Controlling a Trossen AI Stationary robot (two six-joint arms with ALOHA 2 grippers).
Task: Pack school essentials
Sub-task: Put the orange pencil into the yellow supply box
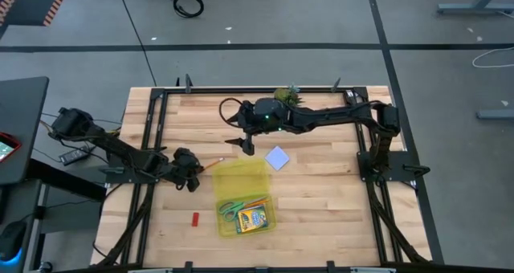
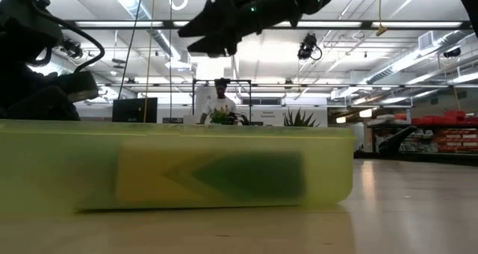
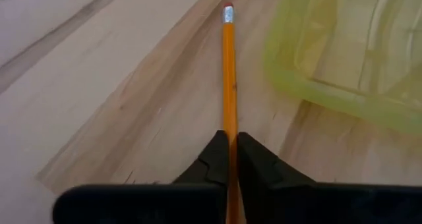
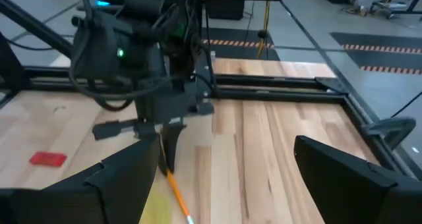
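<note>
The left gripper (image 1: 191, 175) pinches an orange pencil (image 3: 229, 79) just beside the yellow case (image 1: 241, 179), which already holds the scissors (image 1: 233, 208) and crayon box (image 1: 254, 218). The thin pencil could swivel and catch the case wall. The right gripper (image 1: 243, 144) hovers above, fingers spread.

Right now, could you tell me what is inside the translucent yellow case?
The yellow case holds green-handled scissors, the crayon box and orange pencils. Anything beneath those items is hidden; its far half looks bare.
</note>
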